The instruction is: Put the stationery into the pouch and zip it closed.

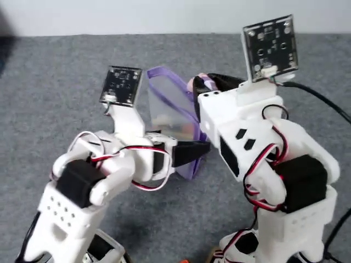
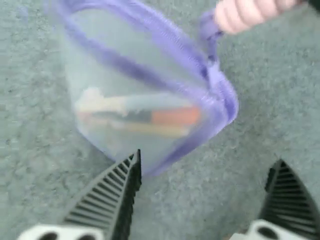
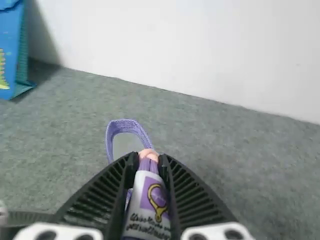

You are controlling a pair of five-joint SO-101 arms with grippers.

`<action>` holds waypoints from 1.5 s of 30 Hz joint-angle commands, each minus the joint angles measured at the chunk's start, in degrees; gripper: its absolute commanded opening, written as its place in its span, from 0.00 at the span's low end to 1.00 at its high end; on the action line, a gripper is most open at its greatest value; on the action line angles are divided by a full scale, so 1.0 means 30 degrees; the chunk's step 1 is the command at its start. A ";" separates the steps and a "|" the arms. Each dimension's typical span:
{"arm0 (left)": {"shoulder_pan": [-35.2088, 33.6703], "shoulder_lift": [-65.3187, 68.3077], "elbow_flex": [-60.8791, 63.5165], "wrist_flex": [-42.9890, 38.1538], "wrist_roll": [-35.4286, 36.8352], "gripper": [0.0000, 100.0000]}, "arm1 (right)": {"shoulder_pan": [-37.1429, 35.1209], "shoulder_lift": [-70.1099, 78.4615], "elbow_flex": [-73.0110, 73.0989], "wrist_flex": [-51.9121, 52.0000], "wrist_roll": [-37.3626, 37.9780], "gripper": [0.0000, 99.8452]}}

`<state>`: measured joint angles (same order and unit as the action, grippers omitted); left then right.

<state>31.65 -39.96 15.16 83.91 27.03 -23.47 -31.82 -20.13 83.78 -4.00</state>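
Pouch (image 1: 170, 109), clear with purple trim, is hanging above grey carpet (image 1: 55, 71) between the two arms. Stationery (image 2: 140, 117) is lying inside the pouch. Right gripper (image 3: 146, 157) is pinching the pouch's far end, beside a pink piece (image 2: 245, 12). Left gripper (image 2: 208, 157) is gaping wide at the pouch's near end, holding nothing.

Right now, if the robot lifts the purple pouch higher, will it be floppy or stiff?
Probably floppy: the pouch has thin see-through sides that bulge while the right gripper pinches one end. Likely light, and the stationery inside may slide.
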 commanded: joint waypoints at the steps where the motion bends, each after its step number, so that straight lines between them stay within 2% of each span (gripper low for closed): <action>1: 0.0674 -0.0498 0.1597 -0.2286 0.0440 0.38 | -0.0308 0.0308 0.0117 -0.0484 -0.0205 0.01; 5: 0.0440 -0.0527 0.3707 -0.3780 0.1612 0.38 | -0.0220 0.0308 0.0264 -0.0484 -0.0176 0.01; 10: -0.0938 -0.0527 0.5143 -0.4894 0.2549 0.38 | -0.0220 0.0278 0.0264 -0.0484 -0.0176 0.01; 17: -0.1934 -0.0527 0.6198 -0.6886 0.2755 0.38 | -0.0220 0.0308 0.0322 -0.0484 -0.0176 0.01; 24: -0.3018 -0.0645 0.6227 -0.5509 0.2579 0.38 | 0.0630 0.0308 0.0322 -0.0484 -0.0147 0.01; 34: -0.6535 -0.0674 0.5055 -0.2637 -0.2491 0.38 | 0.0894 0.0308 0.0322 -0.0484 -0.0147 0.01; 45: -0.7209 -0.0674 0.0601 0.2374 -0.7560 0.38 | 0.0777 0.0161 0.0322 -0.0161 -0.0088 0.01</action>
<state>11.16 -41.01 22.99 86.99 7.78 -21.45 -31.82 -18.99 83.52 -4.00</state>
